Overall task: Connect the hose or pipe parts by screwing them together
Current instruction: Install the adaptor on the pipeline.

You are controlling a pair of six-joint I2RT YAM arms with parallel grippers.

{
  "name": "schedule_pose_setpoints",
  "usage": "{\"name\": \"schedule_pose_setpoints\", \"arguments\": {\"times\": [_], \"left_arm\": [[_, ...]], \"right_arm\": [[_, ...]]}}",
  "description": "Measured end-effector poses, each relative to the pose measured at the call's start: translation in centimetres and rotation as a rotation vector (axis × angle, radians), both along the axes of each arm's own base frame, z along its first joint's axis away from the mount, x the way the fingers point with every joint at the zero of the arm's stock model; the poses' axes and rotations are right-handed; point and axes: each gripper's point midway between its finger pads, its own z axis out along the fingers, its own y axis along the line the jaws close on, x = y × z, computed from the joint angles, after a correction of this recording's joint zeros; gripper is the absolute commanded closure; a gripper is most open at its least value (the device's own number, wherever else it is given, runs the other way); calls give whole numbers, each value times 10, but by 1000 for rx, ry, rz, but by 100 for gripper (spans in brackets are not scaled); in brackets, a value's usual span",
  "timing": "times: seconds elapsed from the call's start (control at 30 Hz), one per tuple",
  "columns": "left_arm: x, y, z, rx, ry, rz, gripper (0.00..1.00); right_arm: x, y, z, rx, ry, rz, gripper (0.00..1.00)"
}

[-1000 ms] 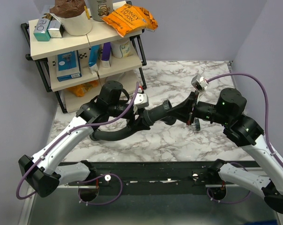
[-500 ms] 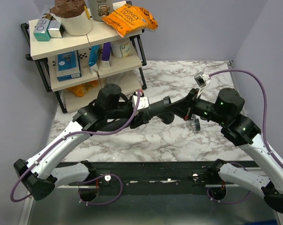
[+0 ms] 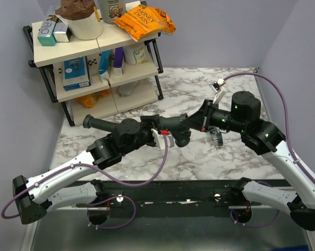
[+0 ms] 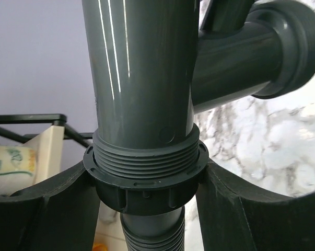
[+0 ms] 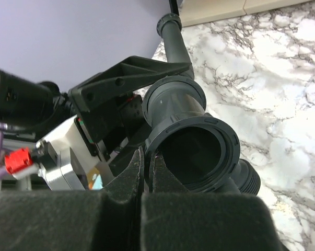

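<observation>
Left pincer [image 4: 147,180]: about half spread, its two black fingers [image 4: 47,209] pressed against opposite sides of the dark grey round plastic collar nut [image 4: 147,197], which it holds.
Collar nut: sits at the end of the straight trunk of the dark grey rigid plastic branched pipe fitting [image 4: 141,78], just under a band of bare screw threads.
Hose: a black ribbed flexible plastic hose [image 3: 102,124] comes out of the collar nut on the side away from the pipe fitting. It runs off on the left arm's side, and its collared free end is the part farthest from the fitting.
Right pincer [image 5: 148,167]: closed tight, its black fingers [image 5: 131,178] side by side with only a slit between them. The tips are at the near rim of the pipe fitting's wide round mouth [image 5: 228,136]. I cannot tell whether the rim wall is nipped between them.
Pipe fitting: lies between the two pincers, with a side branch ending in a second wide mouth.
Counter: a white, grey-veined marble-patterned counter [image 3: 199,157] lies beneath the pipe fitting.
Shelf rack: a black-framed rack with cream boards [image 3: 68,49] stands behind the pipe fitting, on the left arm's side, loaded with packets and bottles.
</observation>
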Motion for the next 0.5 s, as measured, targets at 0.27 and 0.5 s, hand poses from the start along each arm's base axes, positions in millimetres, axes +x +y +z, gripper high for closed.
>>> {"name": "schedule_pose_setpoints", "arguments": {"times": [0.27, 0.5], "left_arm": [[9, 6, 4, 35, -109, 70, 100], [8, 6, 12, -1, -123, 88, 100]], "right_arm": [[7, 2, -5, 50, 110, -53, 91], [4, 2, -3, 66, 164, -41, 47]]}}
